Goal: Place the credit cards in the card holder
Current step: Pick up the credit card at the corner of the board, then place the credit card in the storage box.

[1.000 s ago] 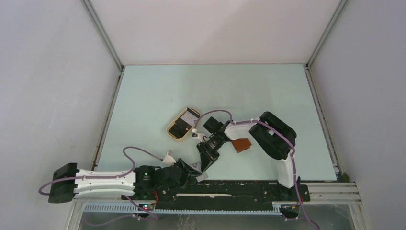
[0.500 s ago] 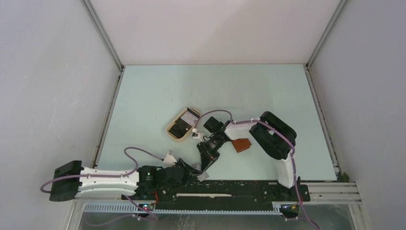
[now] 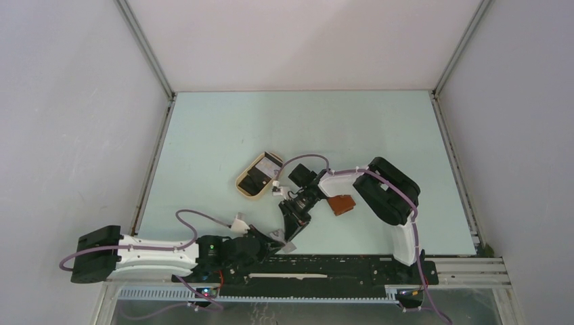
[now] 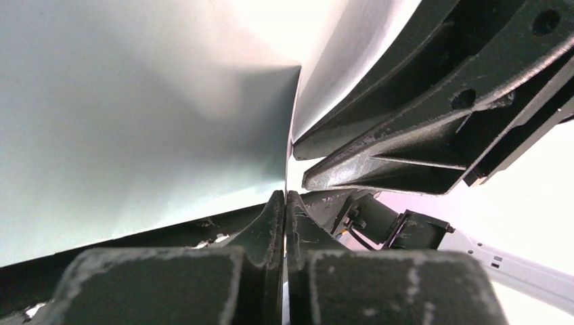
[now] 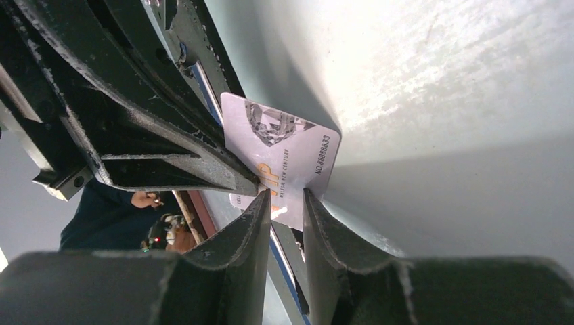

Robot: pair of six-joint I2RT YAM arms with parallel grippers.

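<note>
My left gripper (image 3: 279, 241) is shut on a whitish credit card (image 3: 288, 247) near the table's front edge. In the left wrist view the jaws (image 4: 285, 196) pinch the card (image 4: 304, 101), seen nearly edge-on. My right gripper (image 3: 292, 233) points down at that card. In the right wrist view its jaws (image 5: 286, 200) stand a narrow gap apart at the edge of the printed card (image 5: 288, 152), and the left gripper's fingers (image 5: 169, 149) hold the card's other side. The reddish-brown card holder (image 3: 341, 204) lies on the table under the right forearm.
An oval tan tray (image 3: 247, 188) sits left of the right wrist, with a dark card (image 3: 256, 180) and a greyish card (image 3: 271, 161) in it. The arms' black base rail (image 3: 325, 267) runs along the front edge, close to both grippers.
My left arm has shifted slightly to the right, bringing its fingers onto the card at the right gripper. The right gripper has barely moved.
</note>
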